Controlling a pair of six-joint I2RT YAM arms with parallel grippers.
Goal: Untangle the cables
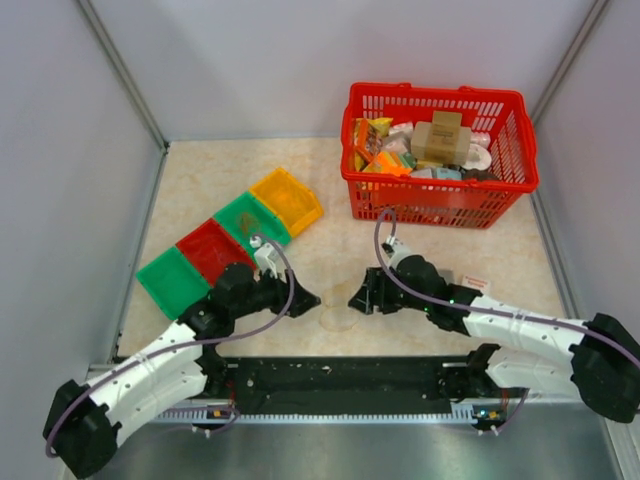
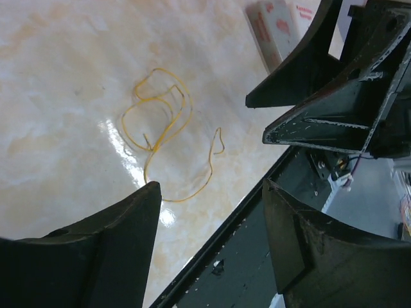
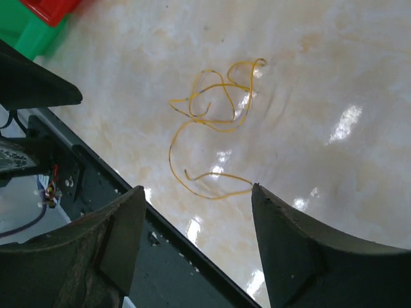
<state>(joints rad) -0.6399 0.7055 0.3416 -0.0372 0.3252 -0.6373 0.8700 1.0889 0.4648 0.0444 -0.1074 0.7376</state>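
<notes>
The cables (image 1: 338, 318) lie loose on the table (image 1: 320, 180) between the left gripper (image 1: 308, 300) and right gripper (image 1: 357, 298), touching neither; both grippers are spread open. The black rail (image 1: 340, 375) runs just beside the cables; the bins (image 1: 212, 250) and basket (image 1: 440, 192) sit well apart.

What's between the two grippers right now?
Only the cables, a loose thin yellow tangle, touched by neither the left gripper nor the right gripper; clearest in both wrist views.
</notes>
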